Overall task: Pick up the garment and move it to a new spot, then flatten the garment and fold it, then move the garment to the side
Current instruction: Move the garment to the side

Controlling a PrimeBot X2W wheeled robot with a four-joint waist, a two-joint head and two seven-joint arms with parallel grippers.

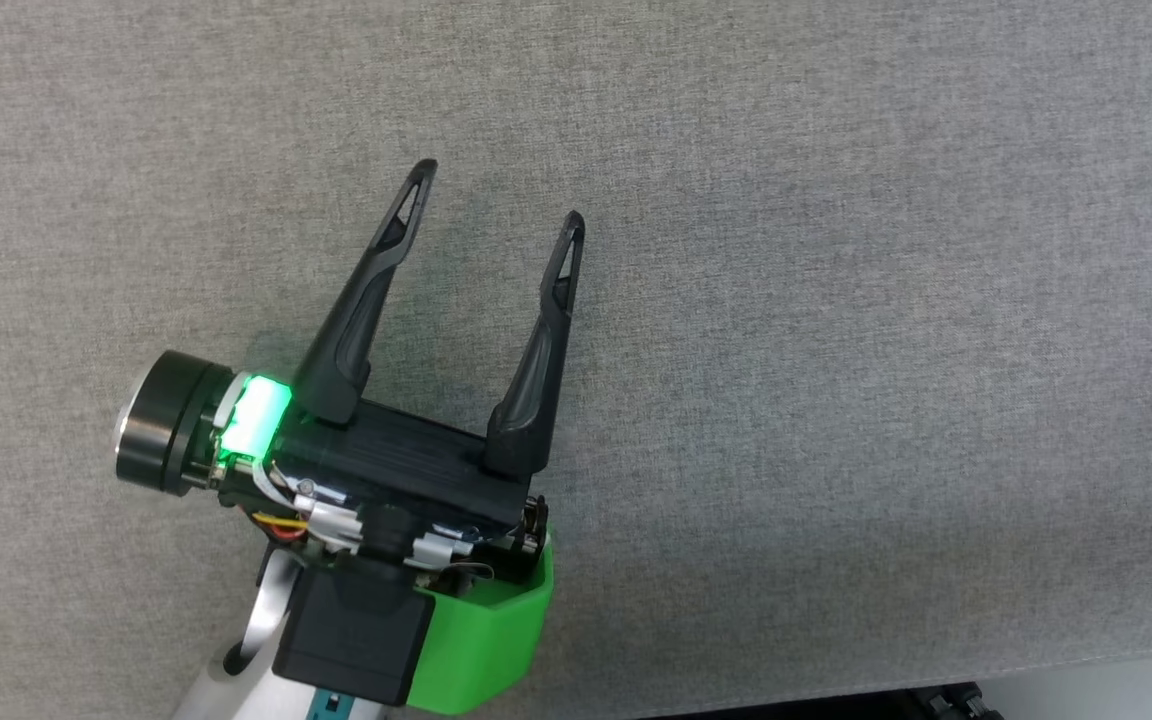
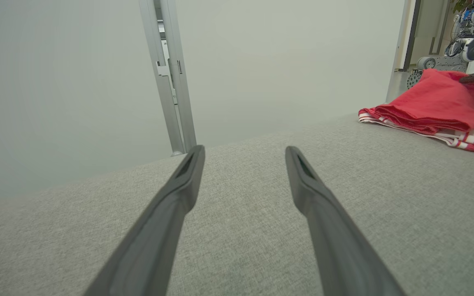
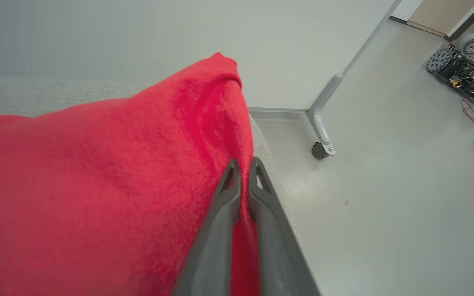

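Red fabric garment point(image 2: 426, 107) with white-striped trim lies bunched in folds at the far edge of the grey woven-cloth table point(image 1: 836, 300), well apart from the left gripper point(image 1: 498, 192). That gripper hangs over bare cloth with its two long dark fingers spread wide and nothing between them; the left wrist view point(image 2: 243, 150) shows the same gap. The right gripper point(image 3: 244, 161) has its jaws drawn almost together, pinching a raised ridge of the garment point(image 3: 97, 185) near the table's edge. Beyond that edge lie a pale floor point(image 3: 385, 205) and a white panel on a grey metal castor leg point(image 3: 323, 123)
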